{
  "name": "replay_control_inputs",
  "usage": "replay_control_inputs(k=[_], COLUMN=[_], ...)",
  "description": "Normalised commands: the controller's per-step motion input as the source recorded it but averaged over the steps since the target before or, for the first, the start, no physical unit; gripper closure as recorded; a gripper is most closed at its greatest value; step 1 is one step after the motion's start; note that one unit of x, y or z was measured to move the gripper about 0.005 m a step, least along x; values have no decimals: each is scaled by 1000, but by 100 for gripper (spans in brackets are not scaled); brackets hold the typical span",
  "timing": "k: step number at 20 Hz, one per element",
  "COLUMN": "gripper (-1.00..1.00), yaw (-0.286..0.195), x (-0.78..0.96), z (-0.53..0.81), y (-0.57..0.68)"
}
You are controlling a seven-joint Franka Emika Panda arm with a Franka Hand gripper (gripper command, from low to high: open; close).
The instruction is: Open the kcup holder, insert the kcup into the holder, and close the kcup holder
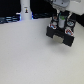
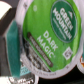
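Claw (image 1: pixel 63 24) perhaps gripping kcup (image 2: pixel 47 37)

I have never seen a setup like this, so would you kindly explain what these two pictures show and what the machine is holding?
This is a single robot arm with a gripper at its end. The exterior view comes from a camera off the arm: it shows a pale table, a black boxy kcup holder under the gripper, and a tall white post behind. The wrist view comes from a camera on the arm itself, so it is very close: the green lid of the kcup, printed "Dark Magic", fills it. The pod appears to be held between the fingers, though the grip itself is not clearly visible.
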Motion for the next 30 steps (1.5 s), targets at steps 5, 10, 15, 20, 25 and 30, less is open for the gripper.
replay_control_inputs(k=[5, 10, 15, 20, 25, 30], gripper=[100, 100, -100, -100, -100, -100], yaw=[-6, 5, 31, 60, 78, 85], x=[47, 129, 123, 126, 153, 270], z=[-236, -192, -22, 96, 241, 365], y=[34, 134, 145, 113, 33, -73])
